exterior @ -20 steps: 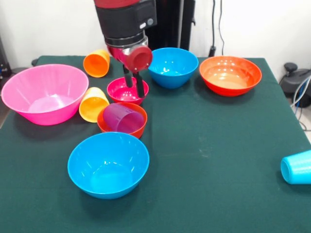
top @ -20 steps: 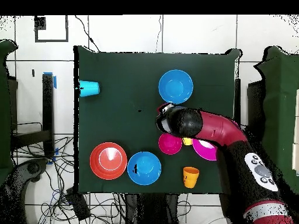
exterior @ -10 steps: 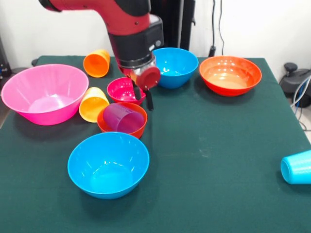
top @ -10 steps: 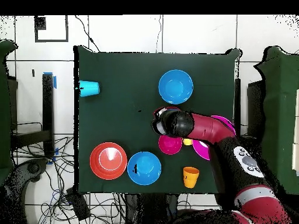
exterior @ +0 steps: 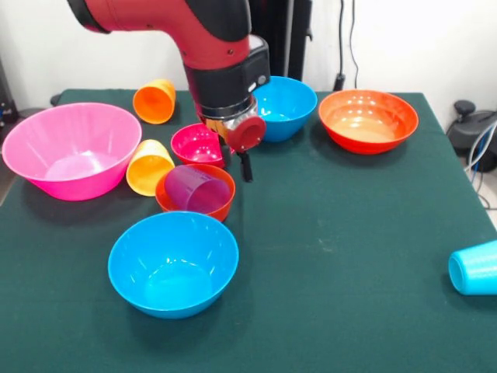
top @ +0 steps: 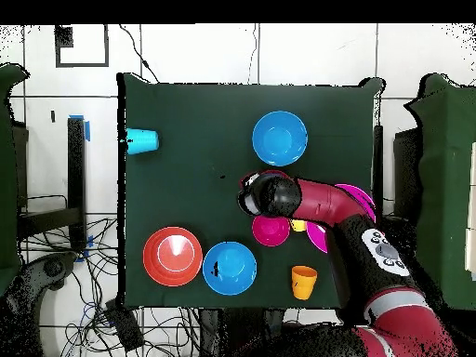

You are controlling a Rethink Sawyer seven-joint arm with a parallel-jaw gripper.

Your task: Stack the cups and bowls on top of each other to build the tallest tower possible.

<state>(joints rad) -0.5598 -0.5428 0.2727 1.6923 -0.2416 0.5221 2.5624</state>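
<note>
My gripper (exterior: 236,162) hangs open and empty just right of the small magenta bowl (exterior: 194,143), near the back right rim of the small orange bowl (exterior: 222,205). A purple cup (exterior: 192,189) lies tilted inside that orange bowl. A yellow-orange cup (exterior: 147,165) lies on its side between the large pink bowl (exterior: 46,132) and the orange bowl. An orange cup (exterior: 154,101) lies behind them. Blue bowls stand near (exterior: 172,263) and far (exterior: 286,105). The orange-red bowl (exterior: 367,120) is far right and the light blue cup (exterior: 474,268) lies at the right edge. In the overhead view my gripper (top: 246,198) hides the orange bowl.
The overhead view shows the light blue cup (top: 142,141) alone near the table's left edge, with the orange-red bowl (top: 172,256) and a blue bowl (top: 230,268) side by side at the bottom. Green cloth covers the table (exterior: 349,233). Cables hang past its edges.
The arm has swung down and to the right in the front view, and its fingers now sit lower, beside the orange bowl. No object has moved.
</note>
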